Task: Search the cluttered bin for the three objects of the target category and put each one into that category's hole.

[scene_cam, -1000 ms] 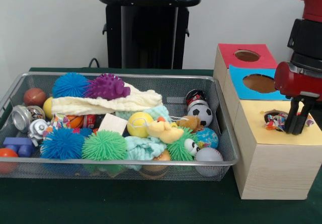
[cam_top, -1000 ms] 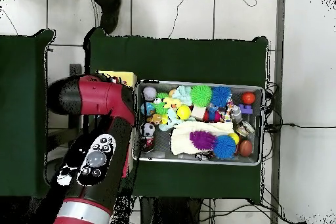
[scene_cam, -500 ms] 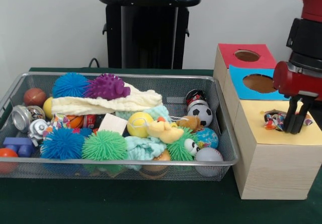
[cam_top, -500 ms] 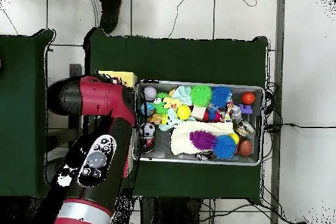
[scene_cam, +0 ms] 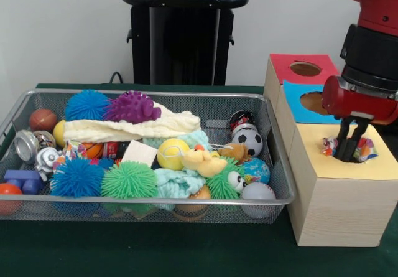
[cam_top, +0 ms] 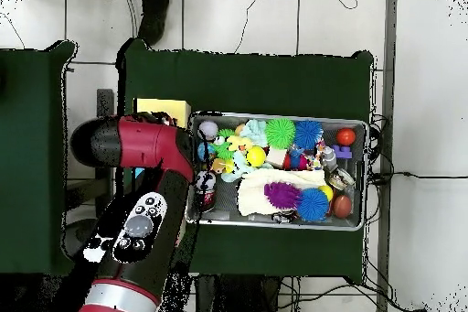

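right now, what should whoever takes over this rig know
Claw: just over the hole of the yellow box top, beside a multicoloured item at the hole's rim; whether it grips that item cannot be told.
Wire bin: full of toys.
Done: one item is at the yellow hole, not clearly through.
Left: confirm the drop, then check the bin for more of that kind.

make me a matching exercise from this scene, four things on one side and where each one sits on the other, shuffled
Things:
1. purple spiky ball
2. soccer ball
3. blue block
4. tool

Places:
A. at the hole in the yellow box top
B. bin's left end, near corner
C. right end of the bin
D. on the cream cloth at the bin's back

Pairs: 1-D, 2-C, 3-B, 4-A
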